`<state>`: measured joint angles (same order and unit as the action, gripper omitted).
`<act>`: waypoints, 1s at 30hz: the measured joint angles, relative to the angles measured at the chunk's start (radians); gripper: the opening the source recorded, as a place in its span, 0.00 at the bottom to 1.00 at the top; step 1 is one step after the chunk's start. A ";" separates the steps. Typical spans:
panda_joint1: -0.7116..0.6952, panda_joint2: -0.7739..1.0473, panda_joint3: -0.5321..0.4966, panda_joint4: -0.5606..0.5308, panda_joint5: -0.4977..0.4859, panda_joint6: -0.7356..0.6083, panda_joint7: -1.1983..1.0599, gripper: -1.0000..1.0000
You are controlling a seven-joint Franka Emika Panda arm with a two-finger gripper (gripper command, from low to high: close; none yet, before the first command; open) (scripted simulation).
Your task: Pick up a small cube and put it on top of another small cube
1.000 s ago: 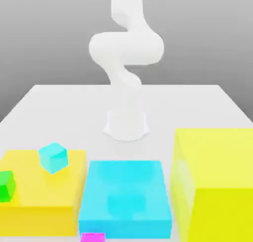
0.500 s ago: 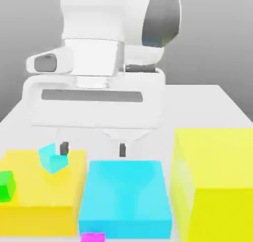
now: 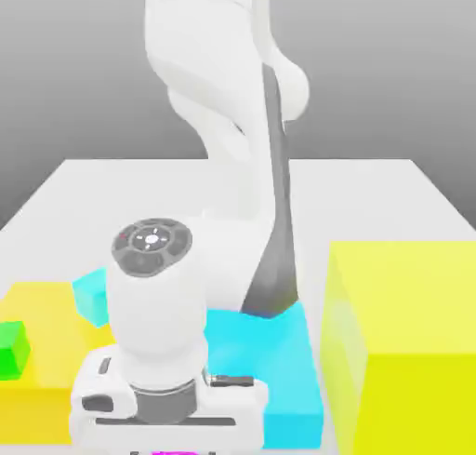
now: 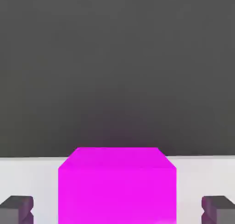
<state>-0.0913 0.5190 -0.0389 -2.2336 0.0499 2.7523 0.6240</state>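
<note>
At the table's [image 3: 409, 188] near edge I see the arm [image 3: 232, 118] bent low over the cyan block [image 3: 293, 369], beside the yellow blocks. The magenta cube [image 4: 117, 184] sits between my gripper's [image 4: 117, 209] fingers [image 4: 17, 208], which stand apart, not touching it.

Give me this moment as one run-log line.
stage: reaching for pick | target: magenta cube on table, between fingertips | gripper: fingers clear of cube sides | small cyan cube: on yellow block | stack: not started
</note>
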 joint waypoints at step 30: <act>0.314 -0.324 0.368 0.388 -0.112 -0.722 -0.433 0.00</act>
<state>0.2226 0.1950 0.3288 -1.8458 -0.0622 2.0307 0.1910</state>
